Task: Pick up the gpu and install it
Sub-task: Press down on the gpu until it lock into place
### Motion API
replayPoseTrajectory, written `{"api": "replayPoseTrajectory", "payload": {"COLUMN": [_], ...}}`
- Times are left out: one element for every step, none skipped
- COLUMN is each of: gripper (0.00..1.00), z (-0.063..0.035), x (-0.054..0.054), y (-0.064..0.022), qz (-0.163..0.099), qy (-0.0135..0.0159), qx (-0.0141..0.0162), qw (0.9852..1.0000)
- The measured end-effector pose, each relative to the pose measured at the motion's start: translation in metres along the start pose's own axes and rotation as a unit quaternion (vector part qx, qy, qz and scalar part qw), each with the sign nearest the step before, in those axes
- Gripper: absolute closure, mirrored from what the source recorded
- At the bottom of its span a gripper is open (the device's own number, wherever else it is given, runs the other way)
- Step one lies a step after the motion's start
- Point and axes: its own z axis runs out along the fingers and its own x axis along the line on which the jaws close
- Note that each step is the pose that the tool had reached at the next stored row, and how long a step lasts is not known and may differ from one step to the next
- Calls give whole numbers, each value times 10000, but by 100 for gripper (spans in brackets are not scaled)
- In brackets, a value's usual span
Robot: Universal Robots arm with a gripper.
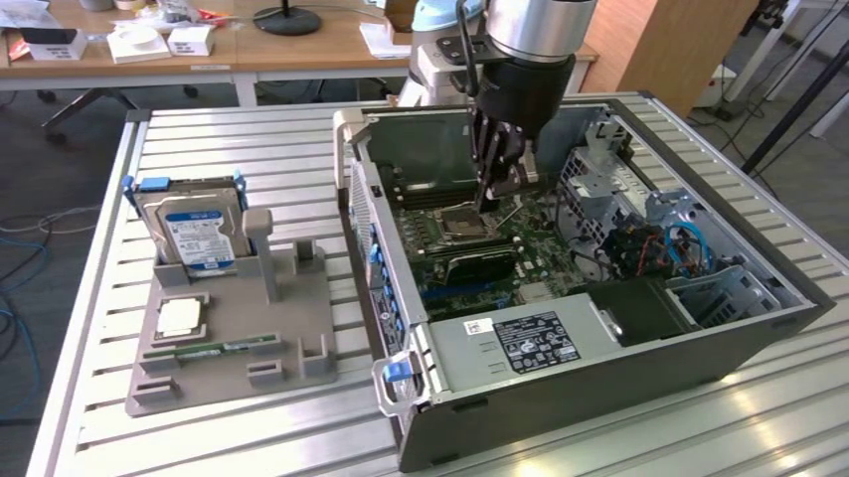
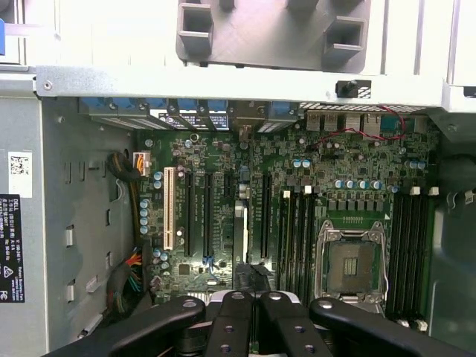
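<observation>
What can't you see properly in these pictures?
- Wrist view: the gpu stands edge-on, so its faces are hidden, and the gripper covers its near end.
- Exterior view: the gpu hides the slot beneath it.
- Exterior view: the print on the hard drive label is too small to read.

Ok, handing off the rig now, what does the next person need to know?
Claw: shut, down inside the open PC case, over the motherboard.
gpu: off the parts tray, standing edge-on at an expansion slot under the claw's tips.
Done: pickup and carry to the case.
Left: can't tell if the card is fully seated; check that.
</observation>
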Motion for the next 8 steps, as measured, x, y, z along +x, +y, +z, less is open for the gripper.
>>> {"api": "replayPoseTrajectory", "payload": {"gripper": [90, 90, 90, 90, 90, 90, 90, 90], "z": [0, 2, 13, 30, 51, 69, 87, 104], "x": [0, 0, 0, 0, 0, 1, 1, 1], "y": [0, 0, 0, 1, 1, 1, 1, 2], "qz": [0, 0, 0, 0, 0, 0, 0, 0], "qy": [0, 0, 0, 1, 0, 0, 0, 0], "qx": [0, 0, 0, -1, 0, 0, 0, 0], "qw": [10000, 10000, 10000, 10000, 10000, 10000, 10000, 10000]}}
